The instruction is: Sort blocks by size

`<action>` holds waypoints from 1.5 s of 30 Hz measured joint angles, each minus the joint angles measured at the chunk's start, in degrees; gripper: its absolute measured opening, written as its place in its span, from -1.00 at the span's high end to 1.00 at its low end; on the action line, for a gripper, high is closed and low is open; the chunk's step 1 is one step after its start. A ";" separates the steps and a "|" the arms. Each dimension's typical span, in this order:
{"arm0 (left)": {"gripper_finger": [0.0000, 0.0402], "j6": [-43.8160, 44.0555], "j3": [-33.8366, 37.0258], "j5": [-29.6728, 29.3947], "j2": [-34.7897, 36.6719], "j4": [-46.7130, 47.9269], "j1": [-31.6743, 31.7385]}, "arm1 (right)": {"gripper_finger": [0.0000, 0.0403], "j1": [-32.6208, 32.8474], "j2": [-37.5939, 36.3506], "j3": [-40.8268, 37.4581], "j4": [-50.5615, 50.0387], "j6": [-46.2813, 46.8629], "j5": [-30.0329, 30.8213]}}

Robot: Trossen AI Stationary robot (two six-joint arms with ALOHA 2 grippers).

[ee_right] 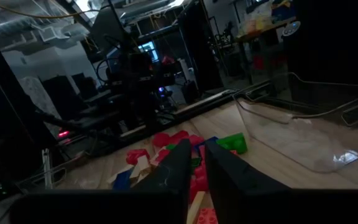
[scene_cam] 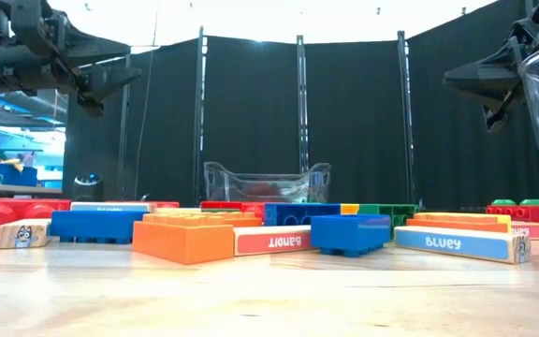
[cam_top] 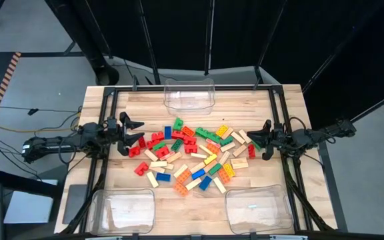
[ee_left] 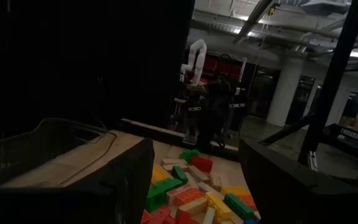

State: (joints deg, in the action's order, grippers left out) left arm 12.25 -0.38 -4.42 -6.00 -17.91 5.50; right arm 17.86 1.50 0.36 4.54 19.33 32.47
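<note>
Several dozen blocks (cam_top: 192, 157), studded plastic ones in red, green, blue, yellow and orange plus pale wooden bars, lie flat in a loose pile on the middle of the wooden table (cam_top: 179, 200). My left gripper (cam_top: 137, 132) hangs open above the pile's left edge, pointing toward the right, with nothing between its fingers. My right gripper (cam_top: 255, 140) hangs above the pile's right edge, pointing left. In its wrist view the right gripper (ee_right: 197, 168) has its fingers almost together, with nothing held. In the low view both grippers, the left (scene_cam: 110, 84) and the right (scene_cam: 475, 80), stand well above the blocks (scene_cam: 251, 234).
Three clear plastic bins stand on the table: one at the far edge's middle (cam_top: 189, 95), one at the near left corner (cam_top: 122, 210), one at the near right corner (cam_top: 259, 208). Bare wood lies between the pile and the bins. Dark frame rails (cam_top: 105, 153) run along both sides.
</note>
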 joint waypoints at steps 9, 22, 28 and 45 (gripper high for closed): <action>-0.22 1.07 -0.02 -0.22 0.02 -7.53 0.00 | 0.72 -0.01 -0.02 0.00 0.09 0.00 0.06; -0.22 13.63 -0.02 -4.27 0.00 -13.30 0.00 | 0.70 -0.01 -0.02 -0.02 18.32 -1.20 0.36; -0.22 13.88 -0.02 -20.59 0.02 -16.66 0.00 | 0.70 -0.90 -0.03 -0.02 31.62 -5.78 6.44; -0.22 14.21 -0.02 -28.38 0.00 -18.48 0.00 | 0.95 3.76 24.53 55.91 -49.37 -5.41 13.00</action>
State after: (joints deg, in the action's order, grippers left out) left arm 26.46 -0.40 -32.80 -6.00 -36.39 5.50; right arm 21.62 26.03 56.28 -44.83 13.93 45.47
